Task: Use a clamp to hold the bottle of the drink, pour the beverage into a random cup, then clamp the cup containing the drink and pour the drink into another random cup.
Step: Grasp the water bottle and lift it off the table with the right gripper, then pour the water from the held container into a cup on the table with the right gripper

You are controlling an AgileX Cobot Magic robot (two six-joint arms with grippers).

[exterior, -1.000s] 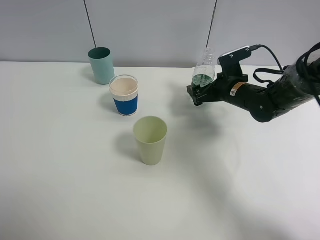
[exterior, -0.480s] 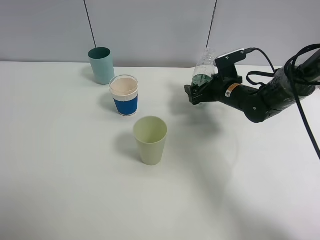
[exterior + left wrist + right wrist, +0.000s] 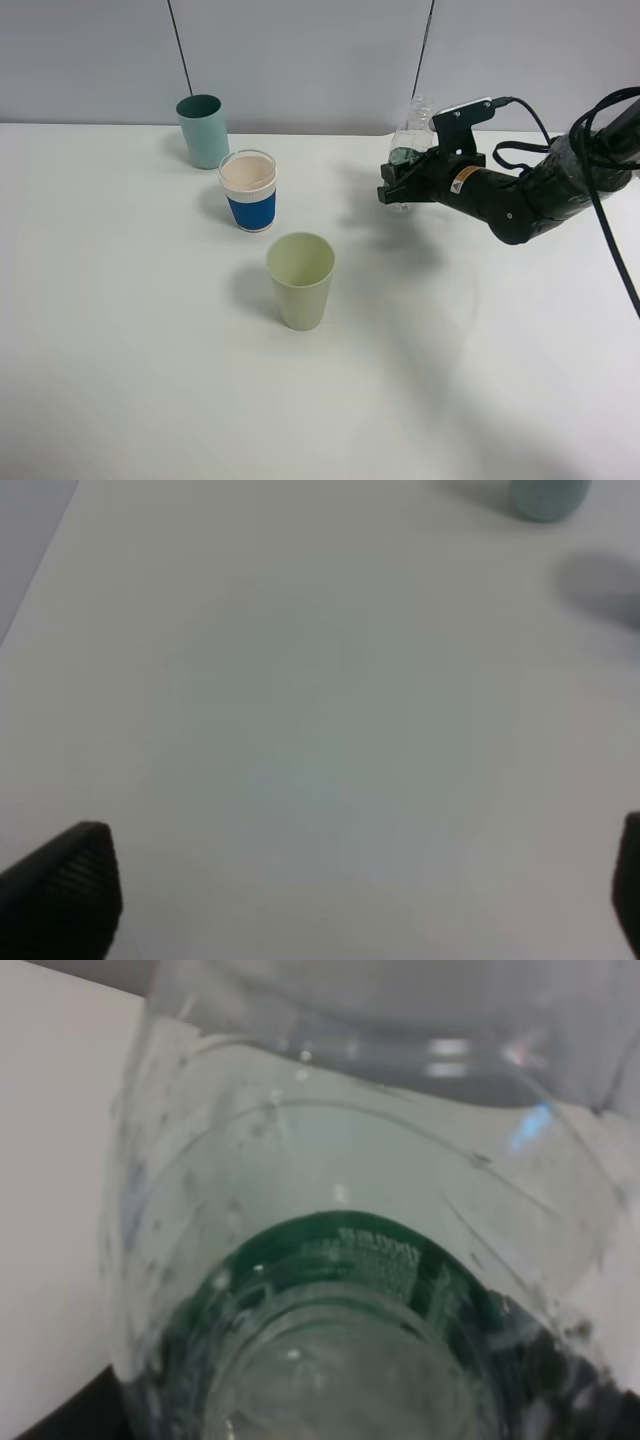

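Closed since a second ago: right gripper (image 3: 393, 188), then spread either side of the bottle (image 3: 412, 130), now clamped on its lower part at the green label (image 3: 404, 157). Also drawn slightly further in over the table (image 3: 150, 400) than before. Uncapped, upright or nearly so, at the back right near the wall (image 3: 300, 50); still resting on the surface. Filling the right wrist view at close range: the same bottle (image 3: 350, 1190), clear plastic with the green band low down.

Wide open and holding nothing: left gripper (image 3: 345, 890), hanging above bare tabletop.

Near the middle, standing alone, the pale yellow-green tumbler (image 3: 301, 280), well apart from the bottle, only a stretch of table between the two. Behind and left of it, near but not touching, the blue-banded white cup (image 3: 249, 190). Furthest back left, just behind the banded one, the teal cup (image 3: 203, 130), also glimpsed at the edge of the left wrist view (image 3: 548, 495). Down the wall behind, two thin dark lines (image 3: 180, 45).
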